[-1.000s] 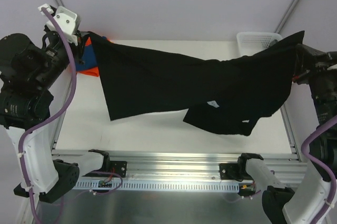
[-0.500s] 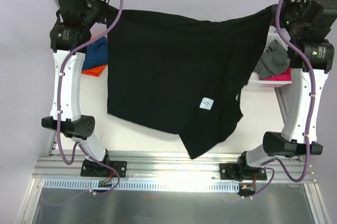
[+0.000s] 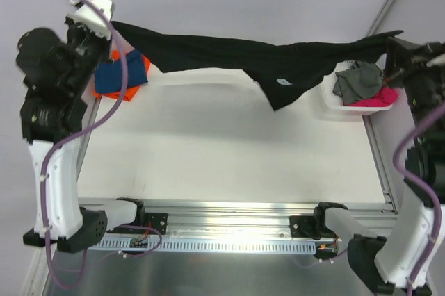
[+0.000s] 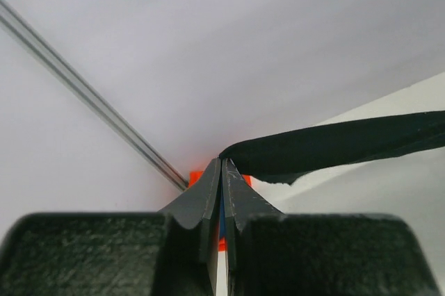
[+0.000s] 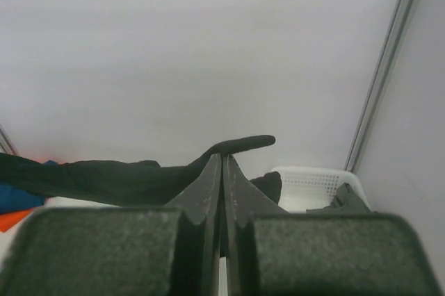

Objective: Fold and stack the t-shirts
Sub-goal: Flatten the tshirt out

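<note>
You are holding the black t-shirt (image 3: 208, 53) stretched in the air between both arms.
Its long axis is running left to right over the table's (image 3: 222, 157) far side; your left gripper (image 4: 222, 165) is pinching one end, your right gripper (image 5: 222, 160) the other, and the blue t-shirt (image 3: 122, 75) is lying just below the left end.

Legible text: none. The only marking is a small white label (image 3: 283, 82) on the black t-shirt (image 3: 208, 56), at the lowest hanging part of the cloth in the top view. Its print is too small to read. The wrist views carry no readable characters either.
</note>
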Controlling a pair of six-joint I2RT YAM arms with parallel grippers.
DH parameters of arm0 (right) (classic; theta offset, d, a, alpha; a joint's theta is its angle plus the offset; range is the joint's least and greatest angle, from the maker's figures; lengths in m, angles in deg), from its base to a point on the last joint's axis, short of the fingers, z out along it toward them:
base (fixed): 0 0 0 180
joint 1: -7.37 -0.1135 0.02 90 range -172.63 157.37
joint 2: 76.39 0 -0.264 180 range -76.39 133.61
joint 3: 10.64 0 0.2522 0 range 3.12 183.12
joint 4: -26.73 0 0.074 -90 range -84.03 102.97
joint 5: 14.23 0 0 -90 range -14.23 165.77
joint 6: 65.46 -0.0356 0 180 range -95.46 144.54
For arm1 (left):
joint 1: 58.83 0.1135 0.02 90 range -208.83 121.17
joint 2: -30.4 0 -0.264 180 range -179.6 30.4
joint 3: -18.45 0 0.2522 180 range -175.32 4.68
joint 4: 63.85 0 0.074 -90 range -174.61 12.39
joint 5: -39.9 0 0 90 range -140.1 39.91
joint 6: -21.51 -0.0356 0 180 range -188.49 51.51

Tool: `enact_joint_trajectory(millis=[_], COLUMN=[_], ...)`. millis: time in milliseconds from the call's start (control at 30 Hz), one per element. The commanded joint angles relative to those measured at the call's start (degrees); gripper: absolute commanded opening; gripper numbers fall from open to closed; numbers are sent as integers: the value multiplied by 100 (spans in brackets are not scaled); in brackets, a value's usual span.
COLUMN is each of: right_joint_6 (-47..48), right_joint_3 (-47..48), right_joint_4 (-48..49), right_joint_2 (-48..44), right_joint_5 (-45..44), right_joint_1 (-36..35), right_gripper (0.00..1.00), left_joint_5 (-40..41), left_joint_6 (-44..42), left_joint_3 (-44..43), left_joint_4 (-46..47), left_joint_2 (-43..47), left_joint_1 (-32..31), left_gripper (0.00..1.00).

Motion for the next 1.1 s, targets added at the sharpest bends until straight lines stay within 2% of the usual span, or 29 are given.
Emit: enact_joint_trajectory(millis=[0, 167, 300, 400, 533, 667, 767, 800, 1067], right_joint_6=[-84, -278, 108, 416, 522, 601, 496, 417, 592], right_joint_3=[-136, -163, 135, 242, -83, -435, -645, -663, 83], right_joint_4=[-18, -642, -951, -890, -416, 497, 718, 719, 552], right_joint_2=[-558, -1174, -1404, -1308, -1018, -230, 343, 806, 3278], right_joint_5=[-53, -88, -597, -870, -1169, -1029, -820, -661, -115], right_joint_1=[42, 95, 148, 16, -46, -37, -2, 7, -2], right_gripper=[1, 1, 1, 1, 1, 0, 1, 1, 1], left_joint_5=[120, 182, 244, 252, 191, 120, -151, -222, -468], left_joint_6=[-129, -50, -6, -163, -357, -831, -885, -789, -542], left_joint_3=[412, 738, 826, 1045, 1326, 1905, 2319, 2363, 1627], left_joint_4=[394, 324, 219, 201, 218, 778, 1166, 1377, 1721], left_joint_2=[650, 1379, 1653, 1733, 1453, 960, 381, 188, -2203], left_joint_1=[36, 45, 212, 212, 212, 212, 291, 317, 686], left_gripper=[0, 0, 0, 0, 0, 0, 0, 0, 0])
